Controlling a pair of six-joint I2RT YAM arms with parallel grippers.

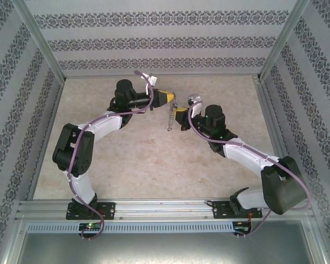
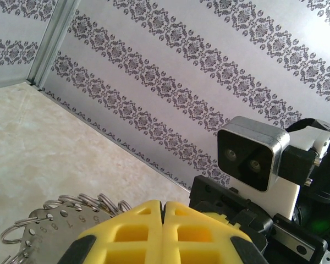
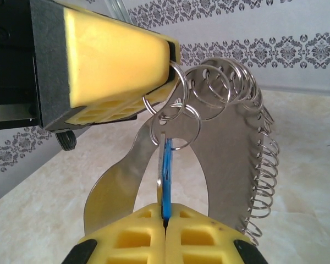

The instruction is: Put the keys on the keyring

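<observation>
Both arms meet nose to nose in mid-air over the far half of the desk [image 1: 143,159]. The left tool [image 1: 169,99] is pressed together on the keyring [image 3: 225,154] at its top edge, and the keyring dangles from it, clear of the desk. The right tool [image 3: 165,223] sits just beside it, clamped on the key [image 3: 165,181]. Here's the crux: the key stands edge-on, its long axis running straight out from the right tool's tips toward a small ring [image 3: 179,125] dead ahead. Its end meets that ring, but whether it's threaded, can't tell. The right arm carries the key, so the feed looks like its job.
</observation>
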